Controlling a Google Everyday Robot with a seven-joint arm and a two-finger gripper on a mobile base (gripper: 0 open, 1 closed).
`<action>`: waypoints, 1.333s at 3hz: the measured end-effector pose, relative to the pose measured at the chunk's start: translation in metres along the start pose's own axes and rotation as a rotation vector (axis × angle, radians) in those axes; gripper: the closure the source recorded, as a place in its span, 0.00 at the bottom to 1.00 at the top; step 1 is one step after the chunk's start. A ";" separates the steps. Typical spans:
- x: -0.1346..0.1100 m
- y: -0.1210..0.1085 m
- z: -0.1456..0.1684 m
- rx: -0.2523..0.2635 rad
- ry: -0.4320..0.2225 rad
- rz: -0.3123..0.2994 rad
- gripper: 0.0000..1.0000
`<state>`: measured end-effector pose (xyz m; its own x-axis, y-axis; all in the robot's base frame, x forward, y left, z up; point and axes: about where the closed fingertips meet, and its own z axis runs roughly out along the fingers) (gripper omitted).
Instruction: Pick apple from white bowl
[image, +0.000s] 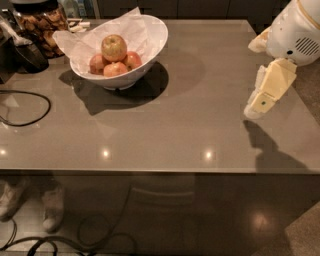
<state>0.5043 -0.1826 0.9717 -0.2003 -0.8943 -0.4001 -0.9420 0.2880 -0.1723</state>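
Observation:
The apple (114, 47), large, yellow-green with a red-orange blush, sits on top of three smaller redder apples (115, 68) in the white bowl (152, 50). The bowl is lined with crinkled white paper and stands at the back left of the grey table (165, 125). My gripper (254, 109) hangs from the white arm at the right edge of the table, far to the right of the bowl, pointing down and holding nothing.
A glass jar of brown snacks (42, 22) stands behind and left of the bowl. A dark object (27, 52) lies beside it. A black cable (25, 107) loops on the table's left side. More cables and shoes lie on the floor below.

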 end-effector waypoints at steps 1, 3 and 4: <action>-0.016 -0.017 0.004 0.064 -0.118 0.013 0.00; -0.033 -0.035 0.008 0.108 -0.206 0.021 0.00; -0.036 -0.036 0.009 0.111 -0.227 0.021 0.00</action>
<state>0.5476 -0.1572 0.9845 -0.1419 -0.7918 -0.5941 -0.9004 0.3525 -0.2548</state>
